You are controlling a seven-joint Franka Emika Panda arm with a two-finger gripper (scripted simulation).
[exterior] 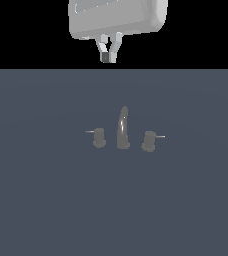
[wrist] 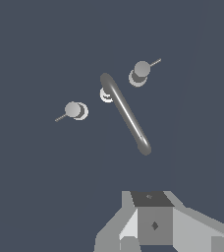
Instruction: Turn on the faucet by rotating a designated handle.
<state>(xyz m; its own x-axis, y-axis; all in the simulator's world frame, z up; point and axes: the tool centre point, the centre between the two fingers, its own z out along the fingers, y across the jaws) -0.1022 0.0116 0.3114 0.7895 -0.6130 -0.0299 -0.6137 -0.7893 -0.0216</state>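
On the dark grey bench (exterior: pixel 41 200) stands the faucet (exterior: pixel 123 131), its tall curved spout (exterior: pixel 123 127) between two knobs. The twin knob (exterior: pixel 99 137) carries a pin pointing to the exterior view's left. The handle (exterior: pixel 148 140), with its pin (exterior: pixel 159 136) pointing to the exterior view's right, sits well apart from the pincer (exterior: pixel 108 56), far below it. The pincer hangs high above, fingers pressed together, holding nothing.

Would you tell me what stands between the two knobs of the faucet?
The tall curved spout stands between the handle and its twin knob; both the exterior and wrist views show it.
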